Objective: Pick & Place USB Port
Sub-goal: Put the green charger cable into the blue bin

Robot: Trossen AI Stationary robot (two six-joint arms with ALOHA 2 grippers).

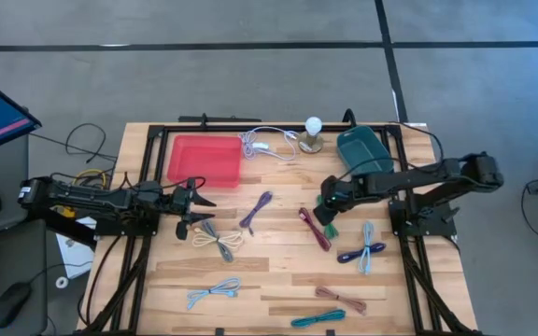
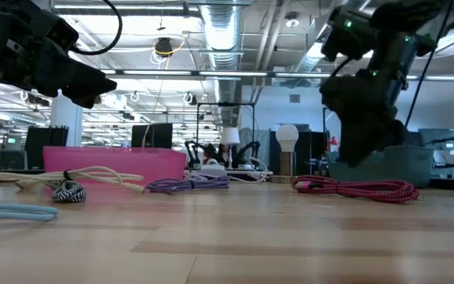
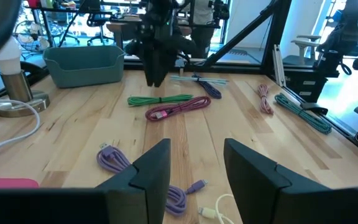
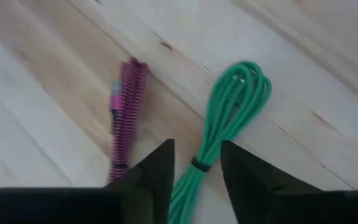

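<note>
A coiled green USB cable (image 4: 229, 106) lies flat on the wooden table, beside a magenta braided cable (image 4: 126, 118). My right gripper (image 4: 196, 152) hangs open just above the green cable, pointing down, with a finger over each side of the coil and touching nothing. In the high view my right gripper (image 1: 328, 201) stands at mid-table over the green cable (image 1: 330, 228). My left gripper (image 1: 194, 210) is open and level near the table's left side, above a cream cable (image 1: 218, 241). In the left wrist view my left gripper (image 3: 197, 155) is empty.
A red tray (image 1: 204, 159) and a teal bin (image 1: 362, 149) sit at the far edge, with a lamp bulb (image 1: 313, 131) and white cord between them. A purple cable (image 1: 257, 210), a navy cable (image 1: 362, 252) and several other cables lie scattered toward the near edge.
</note>
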